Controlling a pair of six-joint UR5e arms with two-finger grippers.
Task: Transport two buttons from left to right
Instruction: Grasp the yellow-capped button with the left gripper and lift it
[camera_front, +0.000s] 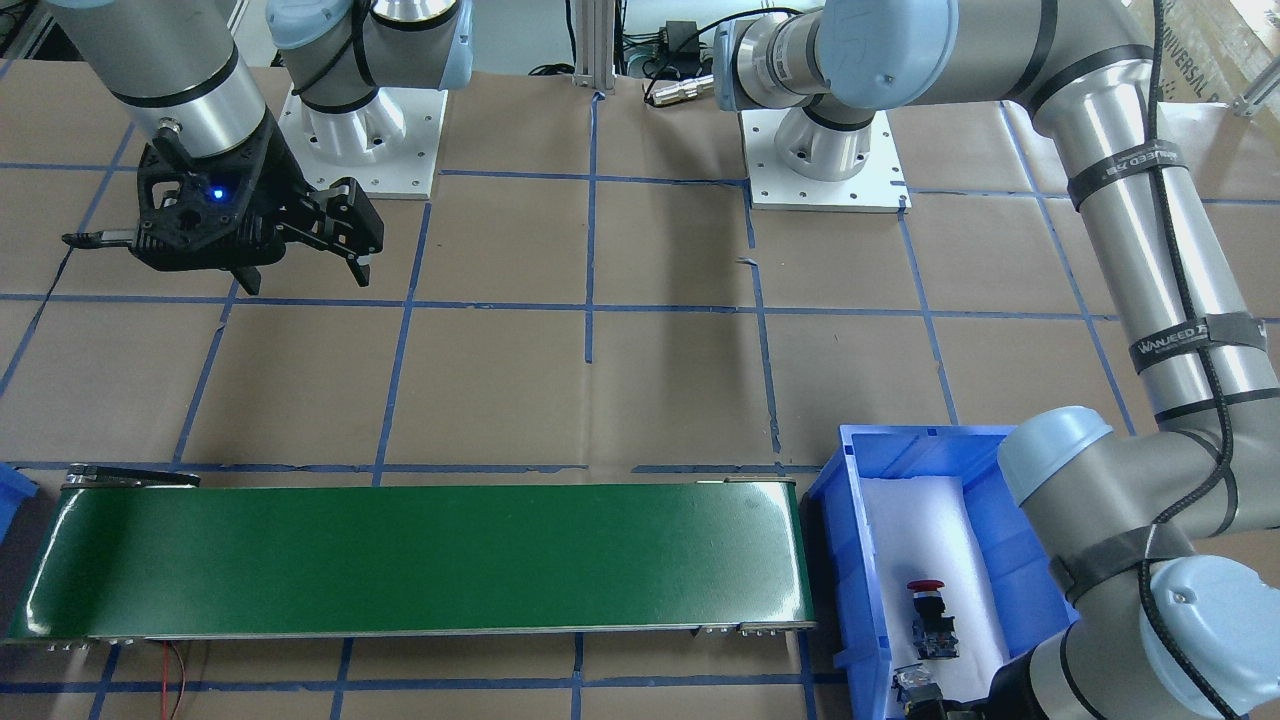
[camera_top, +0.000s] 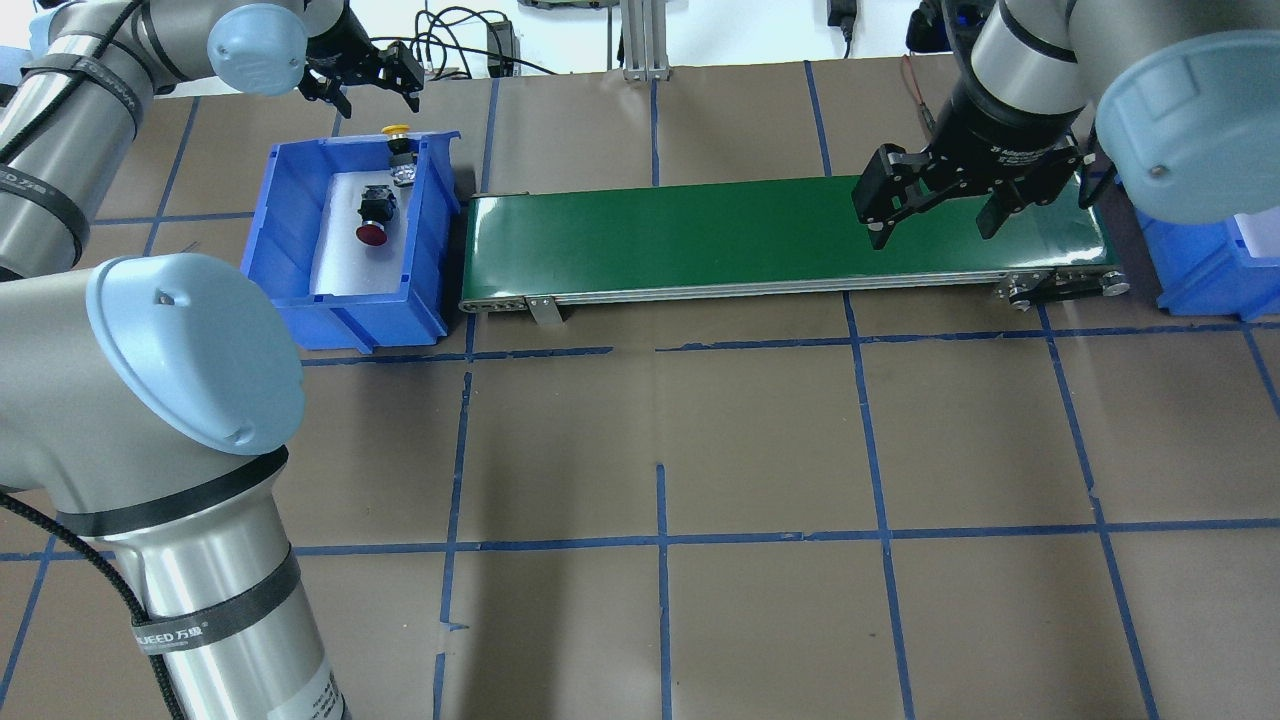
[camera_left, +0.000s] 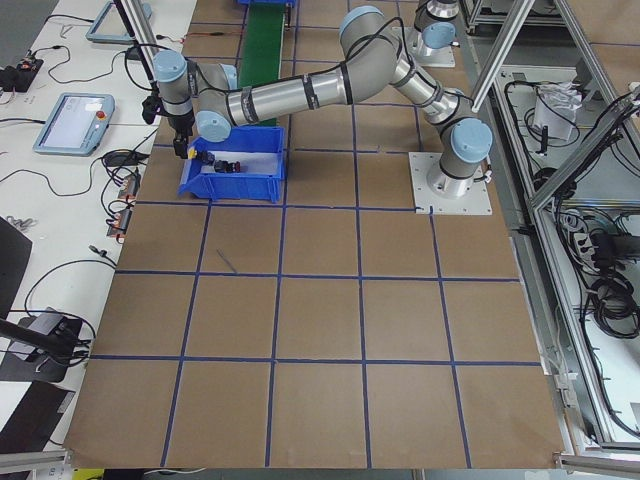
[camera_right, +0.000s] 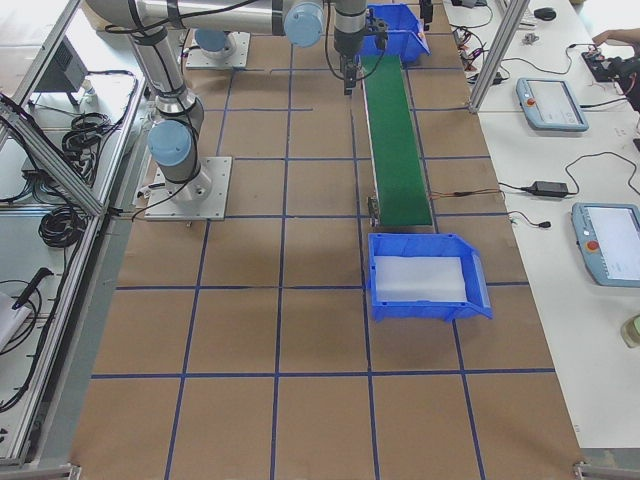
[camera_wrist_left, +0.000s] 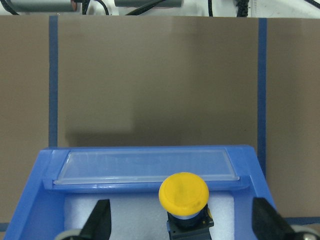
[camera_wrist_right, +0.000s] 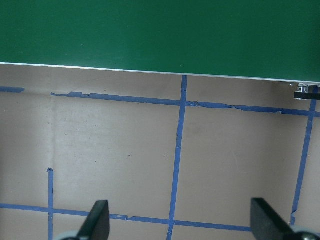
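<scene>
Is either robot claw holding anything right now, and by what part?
Nothing: the left gripper and right gripper are both open and empty.

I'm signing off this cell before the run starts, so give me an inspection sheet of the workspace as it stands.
Surface: brown-paper table with blue tape grid; green conveyor belt between two blue bins.
Job's things: red button and yellow button, both in the left bin; right bin holds only a white liner.
Clutter: nothing seen.
Grippers: left gripper open above the yellow button; right gripper open, empty, near the belt's right end.
Cables: black cable strapped along the left arm; red wire by the belt.
Surroundings: teach pendants beside the table.
</scene>
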